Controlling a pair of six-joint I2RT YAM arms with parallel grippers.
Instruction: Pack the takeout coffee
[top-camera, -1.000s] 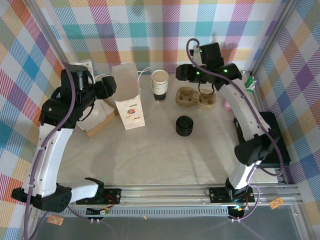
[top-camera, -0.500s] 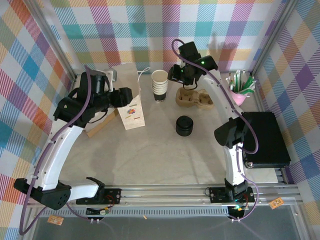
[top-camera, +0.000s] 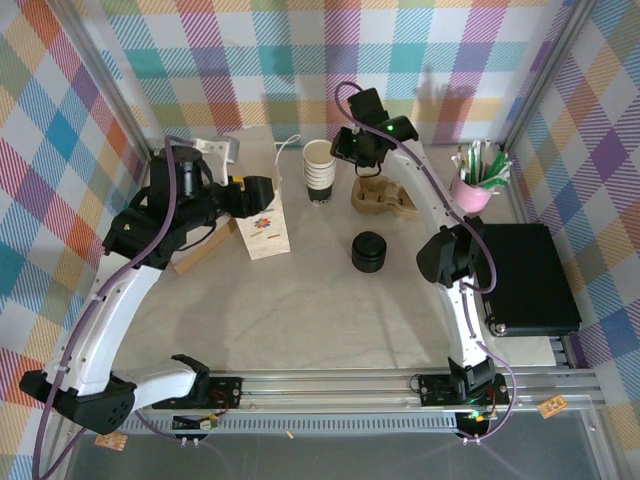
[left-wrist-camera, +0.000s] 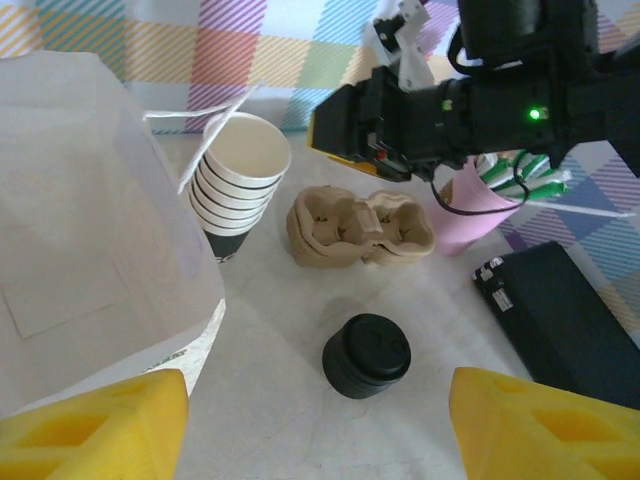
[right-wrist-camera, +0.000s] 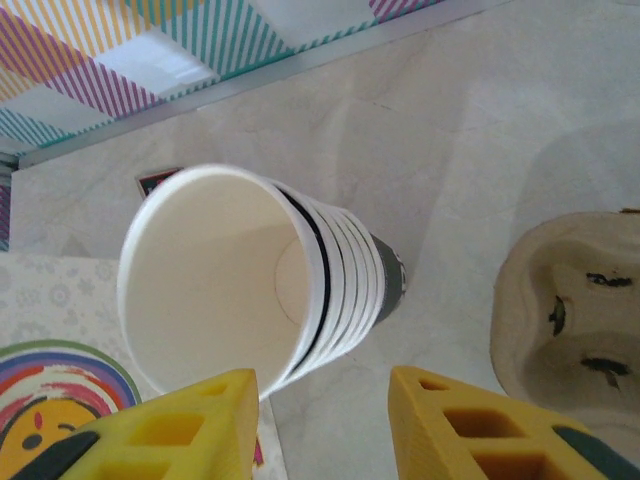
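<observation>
The takeout coffee is out of view. My right gripper (top-camera: 346, 150) hovers open just right of the stack of lidless cream cups (top-camera: 320, 170), above its rim. In the right wrist view the cup stack (right-wrist-camera: 230, 280) leans by the left finger, and nothing sits between the fingers of the right gripper (right-wrist-camera: 320, 430). My left gripper (top-camera: 260, 192) is open at the top of the white paper bag (top-camera: 256, 205). To the right of the left gripper (left-wrist-camera: 320, 430), the squat black stack of lids (left-wrist-camera: 367, 355) rests on the table, with the paper bag (left-wrist-camera: 90, 230) to its left.
A brown cardboard cup carrier (top-camera: 385, 197) lies right of the cup stack. A pink cup of stirrers (top-camera: 472, 186) and a black box (top-camera: 525, 275) stand at the right. A low wooden box (top-camera: 195, 252) sits left of the bag. The lid stack (top-camera: 369, 251) stands mid-table.
My right arm has swung left from over the carrier to the cup stack, its jaws narrowing. My left arm has moved right, up to the bag.
</observation>
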